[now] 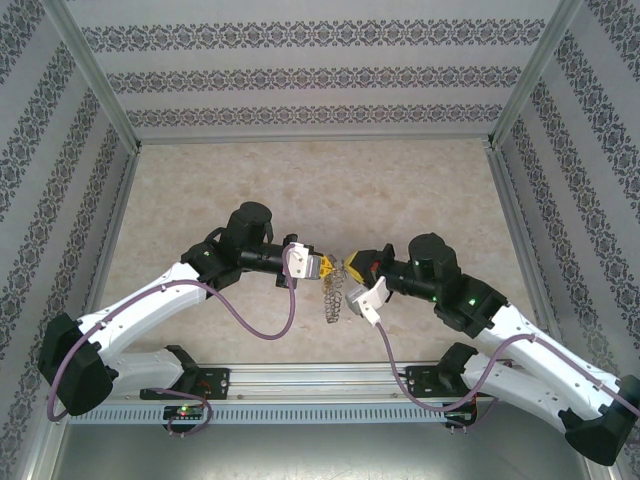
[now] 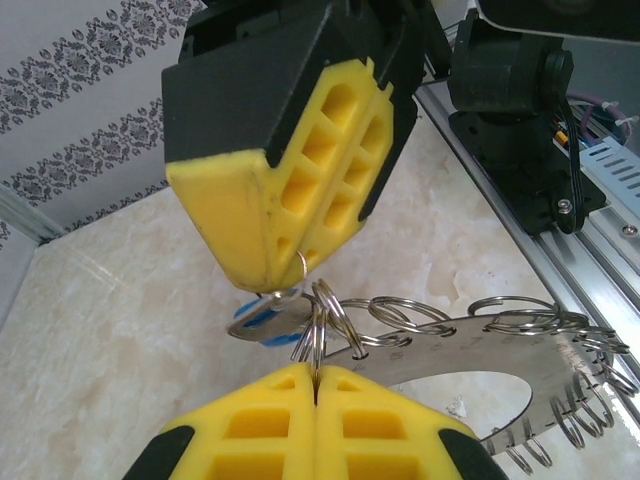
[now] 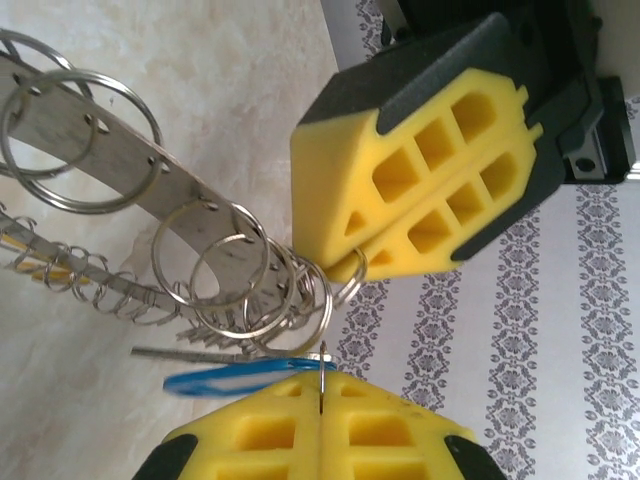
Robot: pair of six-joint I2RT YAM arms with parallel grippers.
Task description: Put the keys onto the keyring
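The keyring [image 2: 455, 352], a flat grey metal band fringed with wire loops, hangs between both grippers above the table. My left gripper [image 2: 316, 378] is shut on one of its wire loops [image 2: 318, 335]. In the top view the left gripper [image 1: 320, 266] and the right gripper [image 1: 351, 268] meet nose to nose, and the keyring [image 1: 333, 296] dangles below them. My right gripper [image 3: 322, 388] is shut on the small ring of the blue key [image 3: 230, 378], which lies flat against the keyring's loops [image 3: 250, 270]. The blue key [image 2: 262, 320] sits just under the right fingers [image 2: 290, 190]. A yellow sliver [image 3: 35, 265] shows behind the lower loops; I cannot tell what it is.
The beige marble-look tabletop [image 1: 320, 190] stretches behind the grippers, enclosed by patterned walls. An aluminium rail [image 1: 320, 380] with the arm bases runs along the near edge. The right arm's base [image 2: 520, 130] stands close on the right in the left wrist view.
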